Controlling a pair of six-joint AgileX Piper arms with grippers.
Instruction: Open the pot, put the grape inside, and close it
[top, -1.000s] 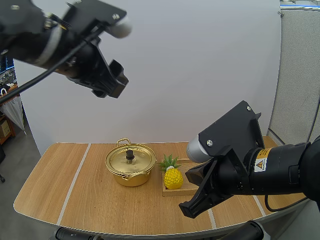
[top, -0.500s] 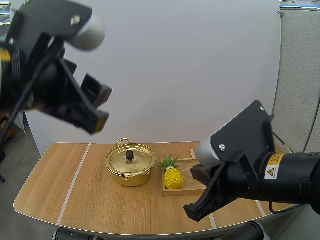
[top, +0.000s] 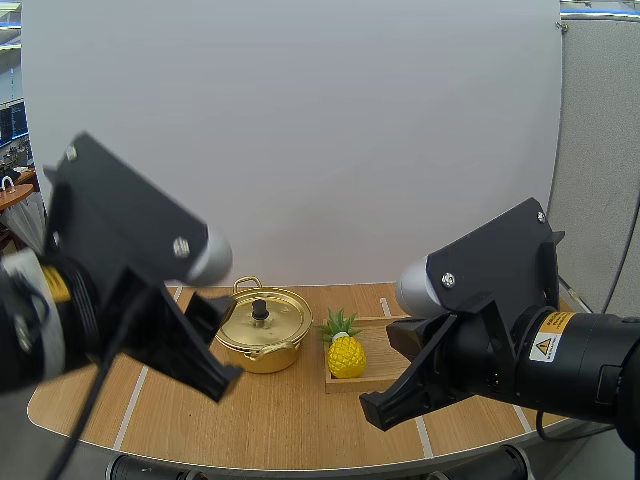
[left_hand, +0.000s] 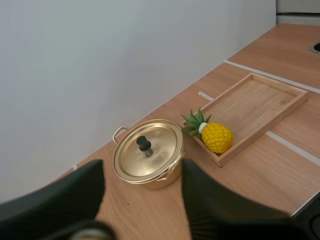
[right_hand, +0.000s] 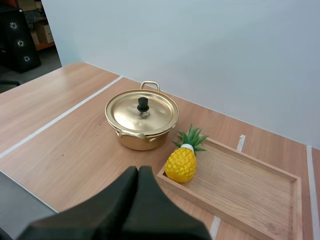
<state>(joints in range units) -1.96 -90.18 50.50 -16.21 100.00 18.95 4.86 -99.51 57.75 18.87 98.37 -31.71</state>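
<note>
1. A round gold metal pot (top: 268, 338) with two loop handles sits on the light wooden table (top: 270, 425). It is left of centre and toward the far side.
2. Its flat gold lid (left_hand: 150, 152) is on and sits level on the rim. A small black knob (right_hand: 143, 104) stands upright in the middle of the lid.
3. A yellow plastic pineapple with green leaves (top: 346, 356) is the only fruit on the table. It rests in the left end of a shallow rectangular wooden tray (right_hand: 240, 187), just to the right of the pot. Its leaves point toward the far side.
4. The tray lies to the right of the pot, with its long side running off to the right. The pineapple is in the tray corner nearest the pot.
5. The left gripper (left_hand: 142, 172) hangs above the near left part of the table, nearer than the pot and well apart from the knob. Its two black fingers (left_hand: 220, 205) stand apart with their ribbed inner faces turned to each other, and nothing is between them. In the left wrist view the lidded pot shows farther off, in line with the gap.
6. The right gripper (right_hand: 137, 175) hangs over the near right part of the table, on the near side of the tray. Its fingers are pressed together into one dark wedge and grip nothing. The tip points toward the pineapple and the pot and is apart from both.
</note>
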